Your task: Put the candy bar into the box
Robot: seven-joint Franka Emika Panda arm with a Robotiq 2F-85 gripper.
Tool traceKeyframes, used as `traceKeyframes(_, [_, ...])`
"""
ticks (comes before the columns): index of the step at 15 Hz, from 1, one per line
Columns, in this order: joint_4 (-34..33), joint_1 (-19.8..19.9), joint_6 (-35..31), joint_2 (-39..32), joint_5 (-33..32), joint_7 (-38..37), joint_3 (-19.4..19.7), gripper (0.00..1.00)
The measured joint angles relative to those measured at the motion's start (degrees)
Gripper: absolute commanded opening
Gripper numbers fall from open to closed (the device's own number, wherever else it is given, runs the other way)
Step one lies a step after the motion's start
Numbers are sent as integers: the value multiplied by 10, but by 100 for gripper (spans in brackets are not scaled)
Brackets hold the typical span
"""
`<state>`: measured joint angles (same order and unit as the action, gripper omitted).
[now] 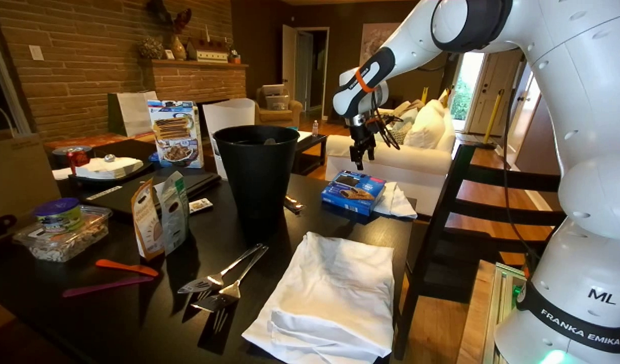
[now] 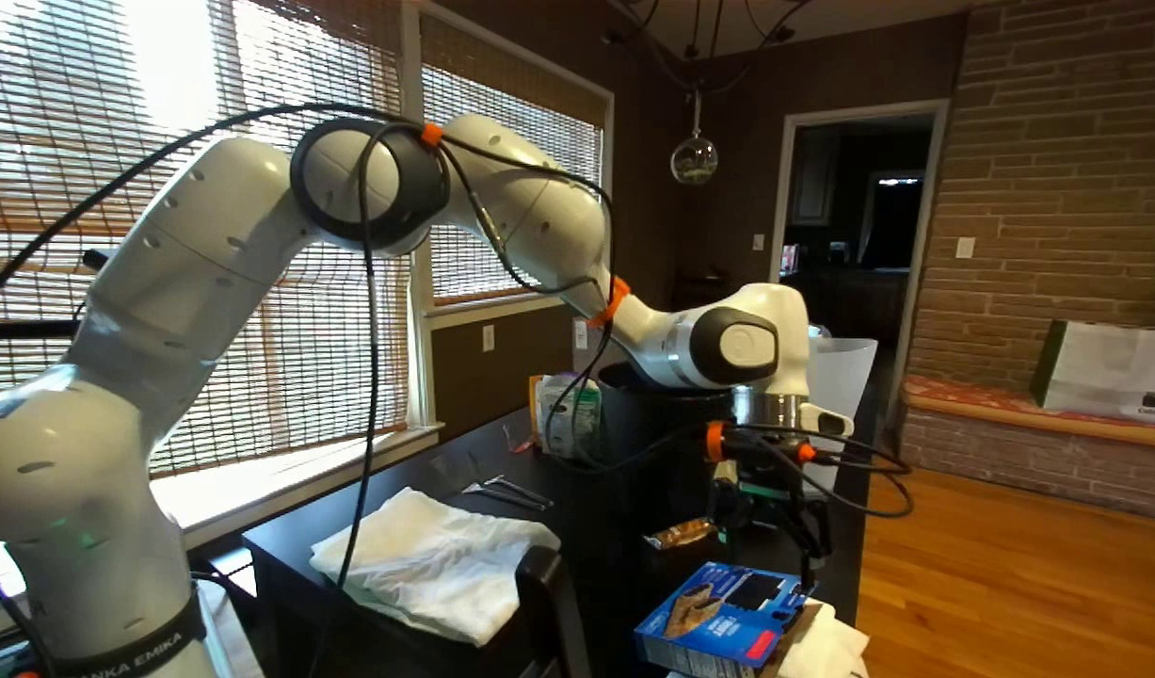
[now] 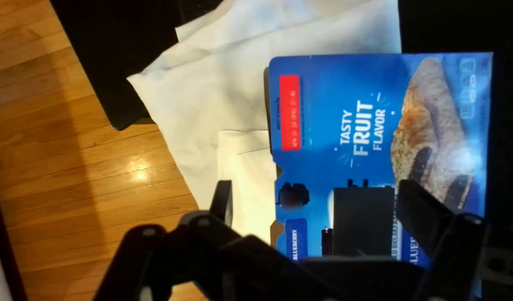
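The claw (image 3: 316, 190) is wide and empty. Pick-up step, I think: next, reach the candy bar (image 1: 293, 204), left of the box (image 1: 353, 193).

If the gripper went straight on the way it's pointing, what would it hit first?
Probably the blue blueberry pastry box below the gripper, near the edge by the white cloth; depth is unclear.

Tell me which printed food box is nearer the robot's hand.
The blue box, lying flat beneath the hand. The tall white-and-blue carton stands upright, farther away, on the far side of the black bin.
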<state>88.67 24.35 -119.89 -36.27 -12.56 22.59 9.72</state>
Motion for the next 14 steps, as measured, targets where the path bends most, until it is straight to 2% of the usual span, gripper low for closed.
traceKeyframes(8, [-82, 53, 46, -59, 122, 71, -29, 100])
traceKeyframes(14, [-138, 85, 100, -98, 163, 128, -47, 100])
